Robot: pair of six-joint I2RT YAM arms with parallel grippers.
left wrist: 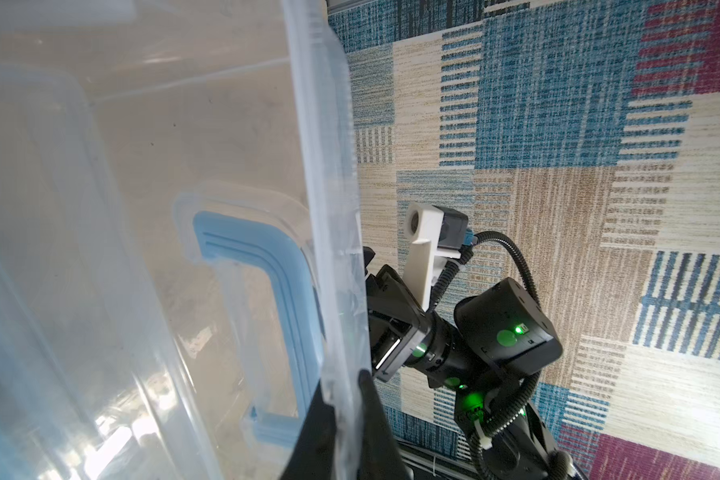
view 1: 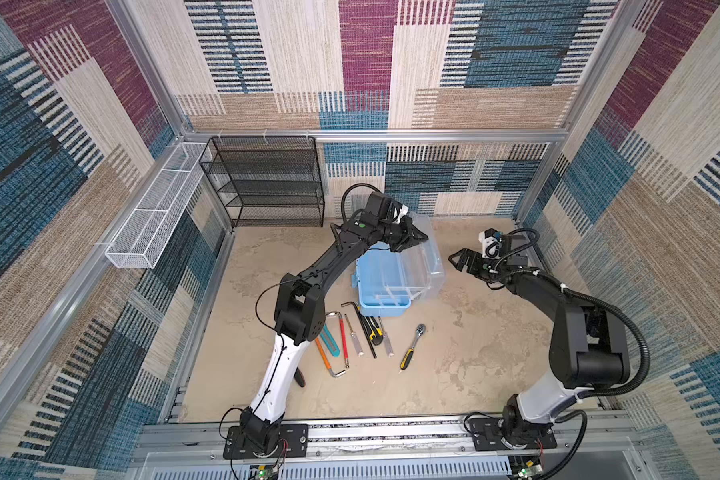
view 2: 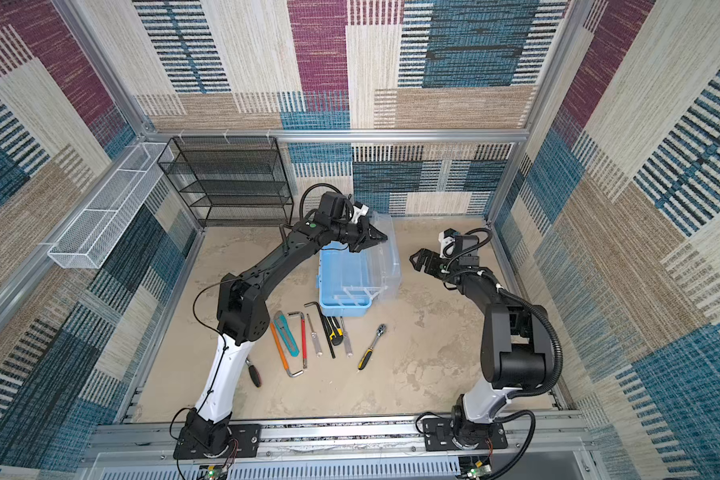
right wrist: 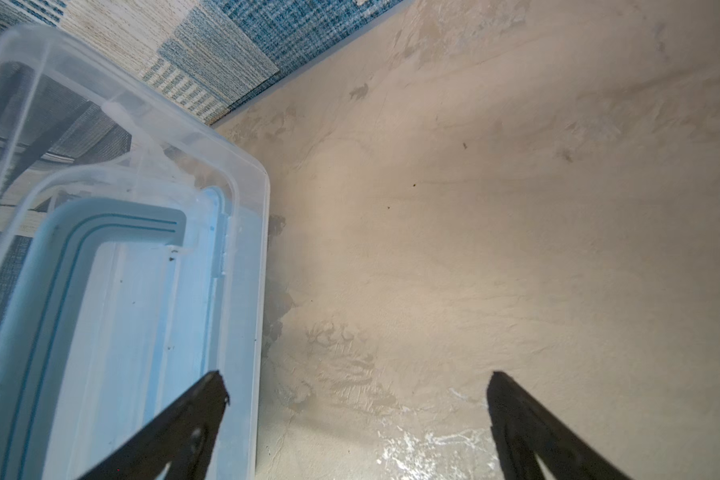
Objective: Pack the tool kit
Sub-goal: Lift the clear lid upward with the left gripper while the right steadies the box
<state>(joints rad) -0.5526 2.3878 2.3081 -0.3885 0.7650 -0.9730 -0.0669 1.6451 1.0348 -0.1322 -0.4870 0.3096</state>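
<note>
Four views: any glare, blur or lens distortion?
Left wrist: clear plastic toolbox lid fills half the frame, hazy, with glare patches. Right wrist: right hand's fingers dark silhouettes, beige tabletop with a glare patch between them. Both top views: aluminium corner posts splay outward, wide-angle.

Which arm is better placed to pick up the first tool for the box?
Right, I'd judge. The left fingers are clamped on the lid, holding it up. The right fingers stand open and empty beside the box, and the ratchet is the rightmost of the tools.
</note>
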